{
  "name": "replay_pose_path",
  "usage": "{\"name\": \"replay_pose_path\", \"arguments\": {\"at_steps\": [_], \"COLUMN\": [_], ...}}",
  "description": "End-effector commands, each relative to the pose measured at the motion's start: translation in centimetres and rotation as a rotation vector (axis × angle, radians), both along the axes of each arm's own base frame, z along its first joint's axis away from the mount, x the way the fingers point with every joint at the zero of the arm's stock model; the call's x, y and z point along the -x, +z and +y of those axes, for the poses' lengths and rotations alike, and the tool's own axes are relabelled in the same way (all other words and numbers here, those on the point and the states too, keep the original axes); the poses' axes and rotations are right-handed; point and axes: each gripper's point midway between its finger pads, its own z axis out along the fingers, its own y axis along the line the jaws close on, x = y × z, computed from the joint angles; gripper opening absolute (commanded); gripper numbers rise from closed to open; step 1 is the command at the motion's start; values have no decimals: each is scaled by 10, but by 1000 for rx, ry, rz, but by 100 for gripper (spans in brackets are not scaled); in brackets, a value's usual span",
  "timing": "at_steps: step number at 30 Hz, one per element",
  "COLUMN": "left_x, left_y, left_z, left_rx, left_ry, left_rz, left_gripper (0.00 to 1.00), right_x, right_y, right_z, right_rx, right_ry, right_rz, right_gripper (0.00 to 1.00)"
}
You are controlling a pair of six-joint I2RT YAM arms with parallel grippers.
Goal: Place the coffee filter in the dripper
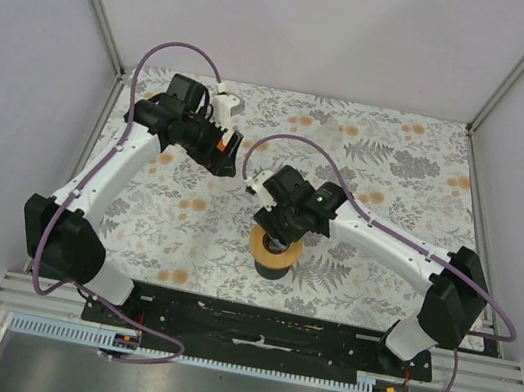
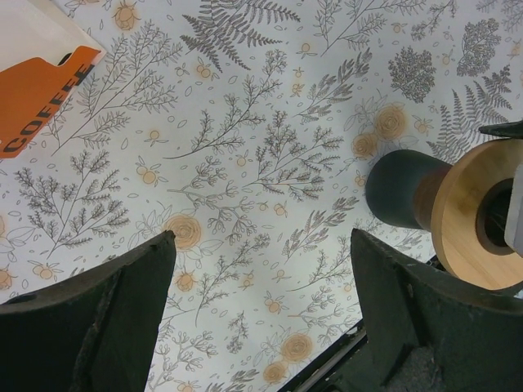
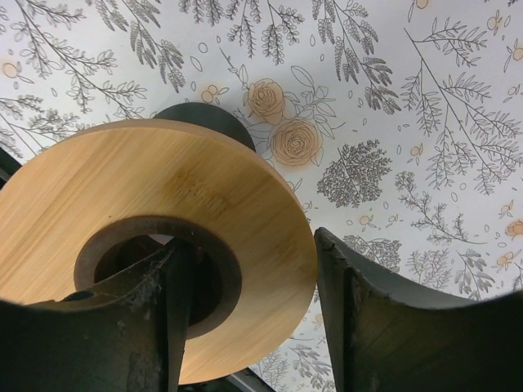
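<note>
Dripper [image 3: 163, 196]: upright on the table [image 2: 261, 122], its hole dark and bare.
Coffee filter: not visible in any view.
Right hand [image 3: 249, 245]: released, fingers apart over the rim and grasping nothing, probably because this is the drop spot.
Left hand [image 2: 261, 241]: spread wide and empty near the coffee pack [image 2: 37, 90], likely keeping clear.

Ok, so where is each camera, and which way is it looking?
Top: above and behind the arms, looking down at the table; both arms show, left gripper open, right gripper over the dripper.
Left wrist: on the left arm, facing down across the table; its fingers frame a COFFEE pack and the dripper.
Right wrist: on the right arm, facing down; its fingers sit close above the dripper.
Shared: all three see the dripper.
</note>
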Motion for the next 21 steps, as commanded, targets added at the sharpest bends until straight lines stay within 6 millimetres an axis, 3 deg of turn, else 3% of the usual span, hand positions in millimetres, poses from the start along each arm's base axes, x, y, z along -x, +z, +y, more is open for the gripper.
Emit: {"name": "replay_pose_path", "arguments": {"at_steps": [1, 6, 9, 11, 13, 21], "left_x": [-14, -20, -20, -19, -19, -21], "left_y": [19, 24, 27, 29, 34, 42], "left_z": [4, 9, 10, 12, 12, 13], "left_rx": [-1, 8, 15, 10, 23, 53], "left_ry": [-13, 2, -1, -2, -11, -6], "left_rz": [-92, -100, -96, -97, -105, -111], "left_gripper": [93, 93, 93, 93, 93, 92], "right_x": [-19, -41, -43, -36, -29, -19], "right_y": [2, 13, 26, 34, 40, 72], "right_z": [0, 4, 12, 15, 13, 8], "right_rx": [30, 9, -37, -67, -88, -148], "right_ry": [-5, -33, -10, 34, 60, 92], "right_rz": [-76, -113, -117, -103, -101, -130], "right_gripper": [66, 69, 74, 92, 98, 98]}}
